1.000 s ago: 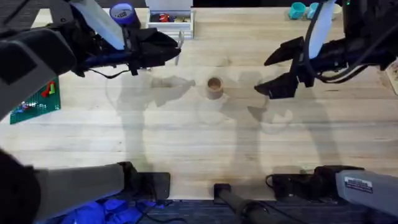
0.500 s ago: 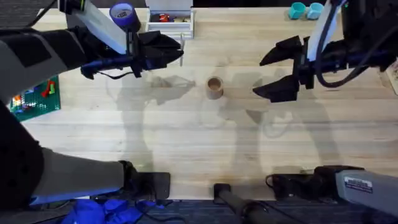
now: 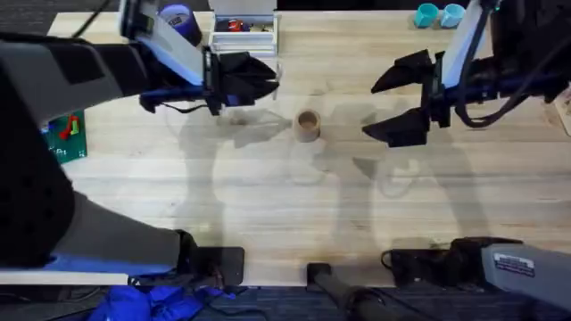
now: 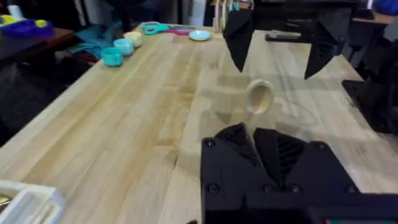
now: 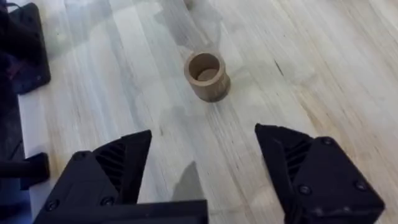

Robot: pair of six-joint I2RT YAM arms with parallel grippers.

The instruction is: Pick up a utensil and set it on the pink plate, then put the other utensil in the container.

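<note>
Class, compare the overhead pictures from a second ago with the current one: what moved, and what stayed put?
The left gripper, shut, shifted rightward toward the container. The right gripper, open, rose slightly. The container stayed standing at mid-table, and nothing was grasped or released.

A pale wooden bench (image 3: pixel 268 196) of long planks spans the overhead frame, with soft grey shadows lying across its middle. At the top edge, left of centre, sits a white rectangular bin (image 3: pixel 244 29). A green block board (image 3: pixel 64 135) lies at the left edge. Teal cups (image 3: pixel 437 14) stand at the upper right. Crumpled blue cloth (image 3: pixel 147 303) shows at the lower left, below the bench edge. Beyond the bench's far end the room is dark and cluttered.
</note>
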